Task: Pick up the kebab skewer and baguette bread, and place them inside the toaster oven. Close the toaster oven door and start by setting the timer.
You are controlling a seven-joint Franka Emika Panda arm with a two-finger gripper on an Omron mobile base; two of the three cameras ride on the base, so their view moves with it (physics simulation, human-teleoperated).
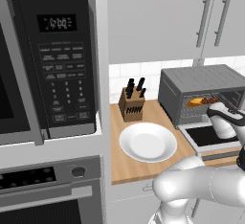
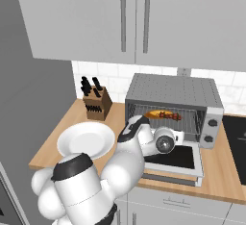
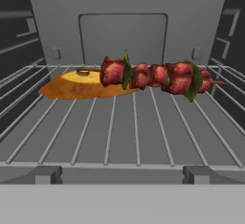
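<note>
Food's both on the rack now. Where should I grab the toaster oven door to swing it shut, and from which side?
Take the toaster oven door by the bar handle along its outer front edge, coming from below and in front. The door lies dropped flat toward the robot, hinged at the toaster oven, so that far-from-hinge edge gives the most leverage to lift. The gripper, jaws open, hovers above the glass.

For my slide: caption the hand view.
Kebab skewer lying partly over baguette bread on the toaster oven wire rack.
</note>
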